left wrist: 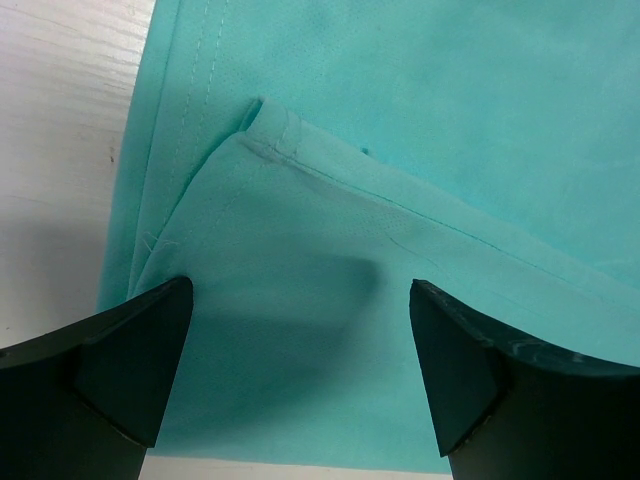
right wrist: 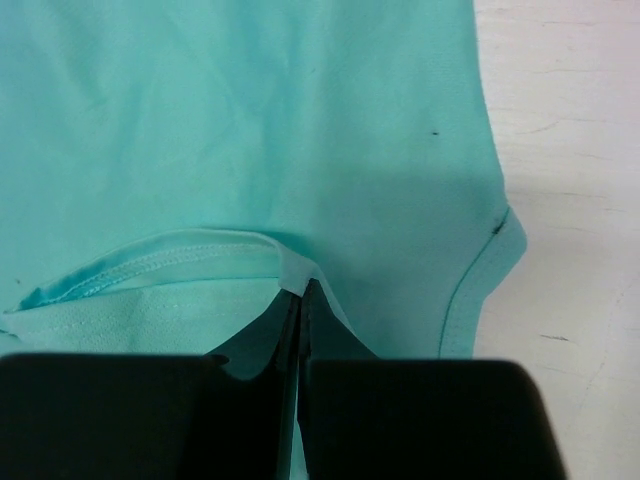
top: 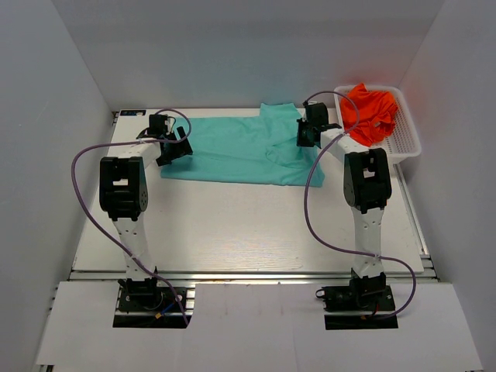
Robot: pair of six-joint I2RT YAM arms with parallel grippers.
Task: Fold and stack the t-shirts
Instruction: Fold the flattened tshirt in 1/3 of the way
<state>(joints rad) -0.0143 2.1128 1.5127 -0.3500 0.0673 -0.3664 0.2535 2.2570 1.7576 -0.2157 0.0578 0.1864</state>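
The teal t-shirt [top: 240, 147] lies spread flat at the back of the table. My left gripper [top: 177, 149] hovers open over its left end; the left wrist view shows teal cloth [left wrist: 300, 320] between the wide-apart fingers, with a folded hem above. My right gripper [top: 304, 137] is at the shirt's right end, shut on a pinch of teal fabric [right wrist: 300, 272] at the folded-in sleeve, as the right wrist view shows. The orange-red t-shirt [top: 370, 112] sits crumpled in the white basket [top: 409, 143] at the back right.
White walls close in the table on the left, back and right. The basket stands against the right wall next to my right arm. Purple cables loop from both arms over the table [top: 232, 225].
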